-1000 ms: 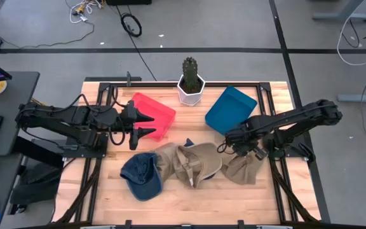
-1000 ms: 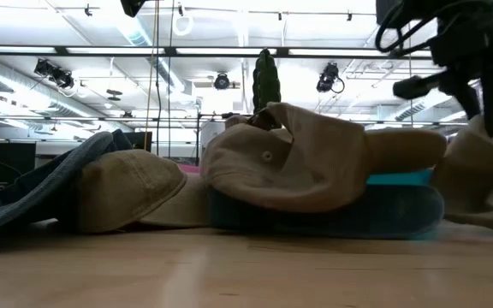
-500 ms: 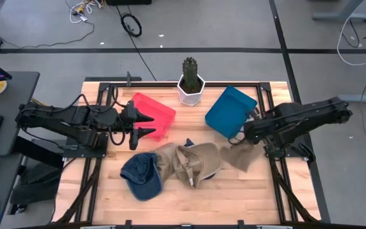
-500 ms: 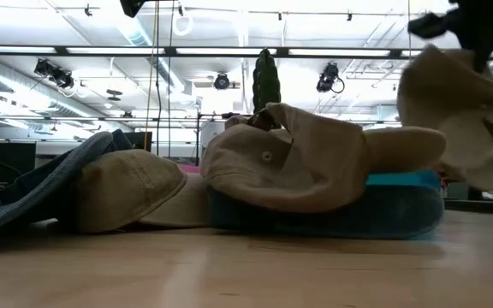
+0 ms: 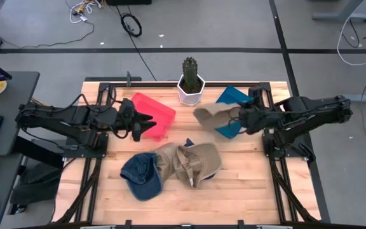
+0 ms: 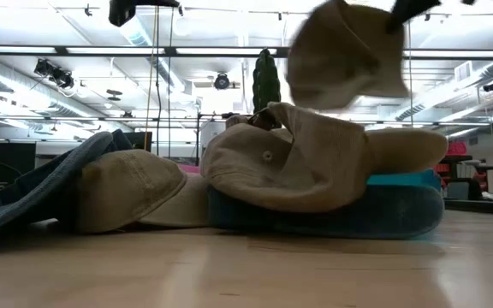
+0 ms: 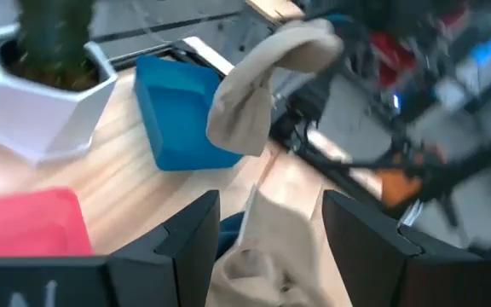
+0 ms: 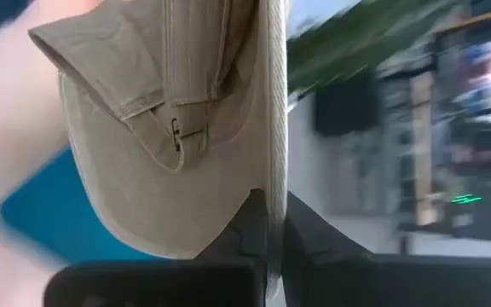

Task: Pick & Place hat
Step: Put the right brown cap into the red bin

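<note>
The right claw (image 5: 241, 118) is pinched tight on a tan cap (image 5: 210, 117), carrying it in the air over the blue bin (image 5: 230, 95) at the upper right of the table (image 5: 246, 191), right of centre in the overhead frame. In the right wrist view the two dark fingers (image 8: 267, 223) close flat on a thin edge of the cloth, with the cap's adjuster strap and buckle (image 8: 177, 132) showing on the side that faces the camera and the crown drooping away from the grip.

The cap looks light and limp: it folds and sags from the single pinch point, so it will likely swing and change shape as it travels. The fabric seems rough enough not to slip, and nothing about it looks fragile. A thin edge such as the brim or band seems the sensible hold, since the soft crown would just bunch up.

The left claw (image 5: 146, 122) hangs with its fingers apart and empty over the red bin (image 5: 161, 111) in the upper middle-left. Below centre lie the remaining hats: a blue denim cap (image 5: 142, 175) and more tan caps (image 5: 192, 162) heaped together. A potted cactus (image 5: 190, 79) stands at the top edge.
</note>
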`<move>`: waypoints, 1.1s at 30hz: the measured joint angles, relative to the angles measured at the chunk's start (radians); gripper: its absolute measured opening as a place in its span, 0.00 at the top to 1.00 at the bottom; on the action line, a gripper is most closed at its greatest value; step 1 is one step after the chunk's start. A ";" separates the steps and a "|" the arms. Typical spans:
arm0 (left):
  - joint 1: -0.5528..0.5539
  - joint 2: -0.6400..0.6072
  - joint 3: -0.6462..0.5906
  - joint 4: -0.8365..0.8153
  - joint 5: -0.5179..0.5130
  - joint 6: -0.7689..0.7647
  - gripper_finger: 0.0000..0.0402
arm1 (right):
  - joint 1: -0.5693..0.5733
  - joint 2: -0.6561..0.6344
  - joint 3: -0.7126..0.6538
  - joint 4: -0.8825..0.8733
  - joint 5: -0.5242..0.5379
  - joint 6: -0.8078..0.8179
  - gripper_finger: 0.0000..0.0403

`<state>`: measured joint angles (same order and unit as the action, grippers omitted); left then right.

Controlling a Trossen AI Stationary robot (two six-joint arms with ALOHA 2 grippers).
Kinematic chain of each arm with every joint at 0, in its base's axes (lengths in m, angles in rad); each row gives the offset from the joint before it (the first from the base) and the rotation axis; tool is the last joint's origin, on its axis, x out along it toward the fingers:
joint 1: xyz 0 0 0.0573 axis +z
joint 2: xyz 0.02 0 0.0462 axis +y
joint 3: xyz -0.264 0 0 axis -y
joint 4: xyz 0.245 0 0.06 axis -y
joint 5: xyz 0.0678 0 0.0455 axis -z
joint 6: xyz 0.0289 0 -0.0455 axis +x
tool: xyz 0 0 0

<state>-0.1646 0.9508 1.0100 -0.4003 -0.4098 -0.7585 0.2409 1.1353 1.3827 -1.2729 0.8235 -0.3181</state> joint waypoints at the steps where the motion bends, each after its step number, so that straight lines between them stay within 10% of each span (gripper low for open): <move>1: 0.000 0.000 0.000 0.000 -0.020 -0.052 0.47 | 0.000 0.002 0.000 0.064 0.031 -0.047 0.98; 10: 0.059 0.000 0.000 0.012 -0.087 -0.668 0.47 | -0.002 0.007 -0.031 0.629 0.129 -0.508 0.98; 25: 0.074 0.012 0.002 0.273 -0.088 -0.985 0.47 | -0.001 0.009 -0.317 1.367 0.160 -1.028 0.98; 33: 0.071 0.068 0.001 0.331 -0.075 -1.096 0.47 | -0.001 0.009 -0.344 1.460 0.153 -1.100 0.98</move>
<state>-0.0937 1.0186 1.0107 -0.0690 -0.4851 -1.8541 0.2398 1.1443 1.0382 0.1875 0.9763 -1.4181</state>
